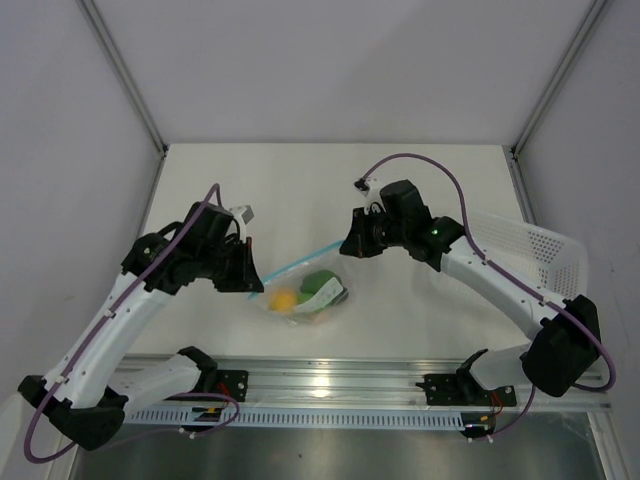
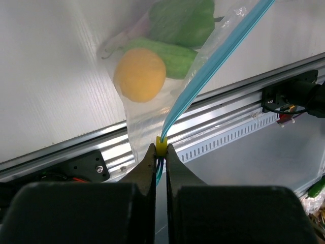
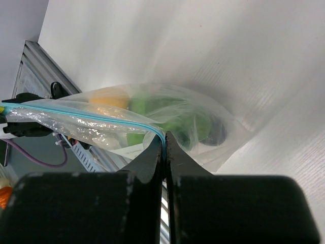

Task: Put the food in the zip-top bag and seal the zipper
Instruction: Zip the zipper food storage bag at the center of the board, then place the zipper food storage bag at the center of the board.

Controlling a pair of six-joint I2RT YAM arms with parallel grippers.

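Observation:
The clear zip-top bag (image 1: pixel 305 292) hangs stretched between my two grippers just above the table. Inside it lie the yellow-orange piece (image 1: pixel 284 299), a light-green oval (image 2: pixel 170 56) and a dark-green piece (image 2: pixel 183 20). The light-blue zipper (image 1: pixel 295 266) runs taut along the bag's mouth. My left gripper (image 2: pixel 161 149) is shut on the zipper's end at its yellow slider (image 2: pixel 161 146). My right gripper (image 3: pixel 165 137) is shut on the zipper's other end (image 3: pixel 161 135). A pinkish piece shows in the bag too.
A white perforated basket (image 1: pixel 535 250) stands at the right edge of the table. The aluminium rail (image 1: pixel 330 385) with the arm bases runs along the near edge, below the bag.

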